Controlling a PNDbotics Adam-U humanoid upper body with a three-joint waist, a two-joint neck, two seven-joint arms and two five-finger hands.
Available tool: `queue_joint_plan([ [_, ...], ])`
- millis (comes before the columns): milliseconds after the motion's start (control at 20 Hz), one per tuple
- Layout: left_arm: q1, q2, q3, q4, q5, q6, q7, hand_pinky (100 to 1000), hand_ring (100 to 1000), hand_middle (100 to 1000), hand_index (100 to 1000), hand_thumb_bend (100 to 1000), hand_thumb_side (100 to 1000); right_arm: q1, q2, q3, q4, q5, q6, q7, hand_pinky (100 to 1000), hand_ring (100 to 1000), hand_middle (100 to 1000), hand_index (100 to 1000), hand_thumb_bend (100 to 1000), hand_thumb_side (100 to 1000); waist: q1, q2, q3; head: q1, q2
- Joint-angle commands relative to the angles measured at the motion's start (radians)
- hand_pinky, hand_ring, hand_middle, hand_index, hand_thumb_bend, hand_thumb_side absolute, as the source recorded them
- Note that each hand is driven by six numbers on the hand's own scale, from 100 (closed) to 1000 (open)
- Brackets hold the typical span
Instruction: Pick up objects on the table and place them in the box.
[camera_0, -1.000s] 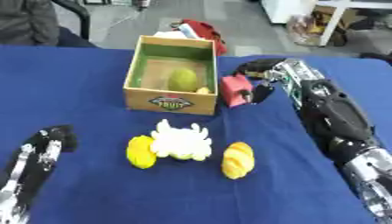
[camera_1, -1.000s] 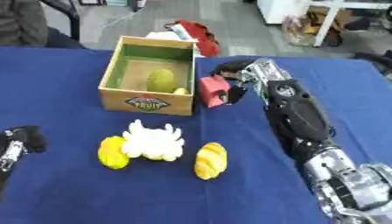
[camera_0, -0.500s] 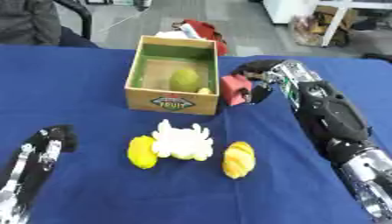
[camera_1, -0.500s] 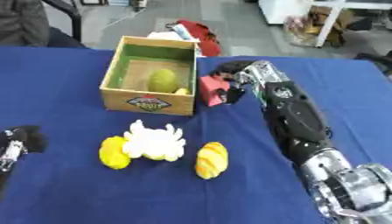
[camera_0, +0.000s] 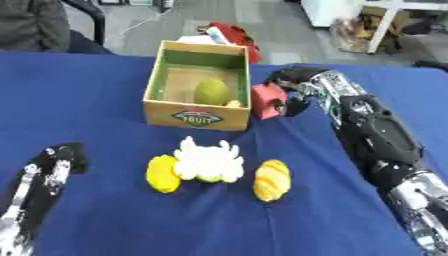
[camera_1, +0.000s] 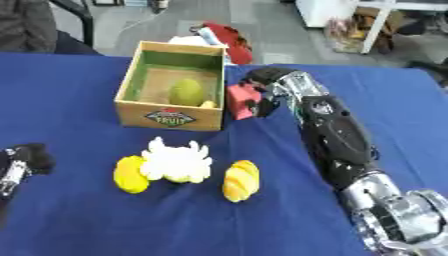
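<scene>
A wooden fruit box (camera_0: 152, 106) stands at the back middle of the blue table, with a round green fruit (camera_0: 211, 91) and a small yellow piece inside. My right hand (camera_0: 295, 85) is shut on a red block (camera_0: 266, 101) just beside the box's right wall. On the cloth in front lie a yellow fruit (camera_0: 162, 173), a white spiky object (camera_0: 208, 159) and an orange-yellow bread-like piece (camera_0: 272, 179). My left hand (camera_0: 61, 158) is held above the table at the left; its fingers are hard to make out.
A red and white object (camera_0: 229, 35) lies just behind the box at the table's far edge. A dark chair and a seated person show at the far left, off the table.
My right hand with the red block has stayed by the box's right wall, with only slight shifts. The left hand has not moved.
</scene>
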Motion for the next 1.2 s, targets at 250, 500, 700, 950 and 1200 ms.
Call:
queue_joint_plan([
  [250, -0.001, 0.013, 0.009, -0.016, -0.001, -0.002, 0.004, 657, 621, 577, 743, 100, 725, -0.033, -0.047, 0.006, -0.086, -0.092, -0.024, -0.030, 672, 668, 416, 530, 100, 194, -0.007, -0.013, -0.006, 0.000, -0.004],
  [500, 0.001, 0.011, 0.009, -0.016, -0.001, -0.003, 0.004, 657, 621, 576, 743, 100, 723, -0.032, -0.053, 0.009, -0.092, -0.110, -0.023, 0.004, 674, 670, 411, 526, 100, 198, -0.008, -0.019, -0.006, 0.001, -0.005],
  [700, 0.002, 0.012, 0.011, -0.017, -0.001, -0.002, 0.007, 656, 621, 576, 742, 100, 724, -0.038, -0.053, 0.007, -0.096, -0.116, -0.021, 0.005, 672, 667, 408, 524, 100, 191, -0.007, -0.020, -0.006, 0.001, -0.007],
  [950, 0.003, 0.011, 0.010, -0.016, -0.002, -0.003, 0.006, 656, 621, 575, 742, 100, 725, -0.052, -0.052, 0.009, -0.109, -0.123, -0.026, 0.009, 683, 681, 433, 552, 100, 194, -0.008, -0.022, -0.009, 0.000, -0.005],
  [1200, 0.006, 0.012, 0.013, -0.016, -0.003, -0.002, 0.009, 656, 621, 574, 742, 100, 726, -0.045, -0.055, 0.017, -0.055, -0.177, -0.041, 0.193, 865, 965, 989, 1000, 100, 653, -0.009, -0.023, -0.008, 0.003, -0.005],
])
